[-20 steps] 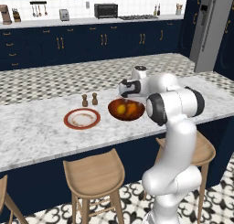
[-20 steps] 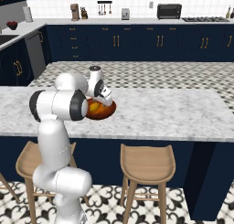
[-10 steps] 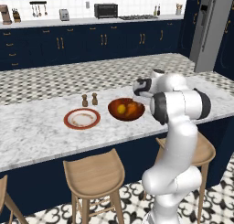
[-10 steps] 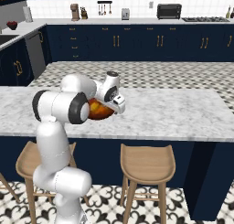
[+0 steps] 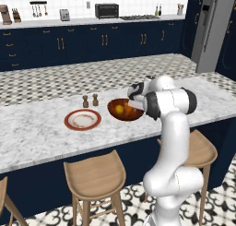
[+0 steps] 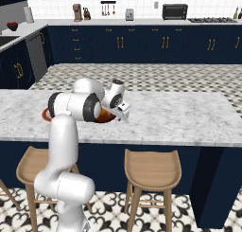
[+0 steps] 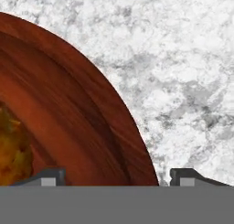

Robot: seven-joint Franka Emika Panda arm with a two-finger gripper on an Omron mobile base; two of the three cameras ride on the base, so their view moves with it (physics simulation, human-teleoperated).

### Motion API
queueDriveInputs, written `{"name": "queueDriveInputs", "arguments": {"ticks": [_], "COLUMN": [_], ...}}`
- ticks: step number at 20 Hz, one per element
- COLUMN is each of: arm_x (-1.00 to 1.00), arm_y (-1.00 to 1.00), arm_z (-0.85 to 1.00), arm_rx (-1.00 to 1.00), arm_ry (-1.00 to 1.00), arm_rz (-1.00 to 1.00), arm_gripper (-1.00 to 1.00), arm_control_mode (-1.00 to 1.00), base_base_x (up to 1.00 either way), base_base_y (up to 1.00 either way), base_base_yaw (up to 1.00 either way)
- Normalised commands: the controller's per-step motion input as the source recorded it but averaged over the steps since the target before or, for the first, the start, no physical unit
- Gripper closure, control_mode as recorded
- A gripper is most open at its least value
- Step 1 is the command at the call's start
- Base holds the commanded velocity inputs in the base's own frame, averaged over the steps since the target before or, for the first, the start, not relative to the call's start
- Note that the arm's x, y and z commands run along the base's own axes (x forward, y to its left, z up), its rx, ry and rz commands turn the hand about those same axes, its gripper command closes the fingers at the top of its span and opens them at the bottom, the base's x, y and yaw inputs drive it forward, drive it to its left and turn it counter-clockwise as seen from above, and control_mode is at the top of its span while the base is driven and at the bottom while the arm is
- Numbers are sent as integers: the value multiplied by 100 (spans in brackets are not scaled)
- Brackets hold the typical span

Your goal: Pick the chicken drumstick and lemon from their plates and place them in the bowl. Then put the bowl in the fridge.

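A: What can't we make out from here?

B: The bowl (image 5: pixel 124 110) is partly covered by our own arm. In the left base view its right edge goes behind the wrist, and in the right base view only a sliver of its reddish-brown wall shows. In the hand view it is cut off at the left and bottom edges.

A: And what do we see inside the bowl?

B: The lemon (image 5: pixel 119 109) sits in it, a yellow spot near the middle. In the hand view an orange-brown mass (image 7: pixel 13 150) lies at the bowl's inner left; we can't say for sure it is the chicken drumstick.

A: The gripper (image 7: pixel 118 177)?

B: Its two tips stand wide apart, one over the bowl's inside and one outside over the marble counter (image 7: pixel 183 81), so they straddle the rim. We can't tell whether they touch it.

A: Counts?

B: One bowl, and one red-rimmed plate (image 5: pixel 82 119) just left of the bowl, bare as far as we see. Two small shakers (image 5: pixel 90 101) stand behind the plate's right half. The fridge (image 5: pixel 209 31) stands well beyond the bowl, far right.
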Motion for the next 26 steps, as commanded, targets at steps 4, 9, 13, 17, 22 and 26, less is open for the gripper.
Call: {"name": "queueDriveInputs", "arguments": {"ticks": [4,9,13,17,22,26], "arm_x": [5,-12,-82,-100,-100,-100], "arm_y": [0,0,-4,-17,-29,-35], "arm_z": [0,10,68,94,100,100], "arm_rx": [1,0,0,0,1,6], "arm_ry": [0,-1,-18,-38,-31,-20], "arm_rz": [0,0,-1,-7,-13,-13], "arm_gripper": [100,100,100,100,100,100], "arm_control_mode": [-100,-100,-100,-100,-100,-100], "base_base_x": [0,0,0,0,0,0], "base_base_y": [0,0,0,0,0,0], "base_base_yaw": [0,0,0,0,0,0]}}
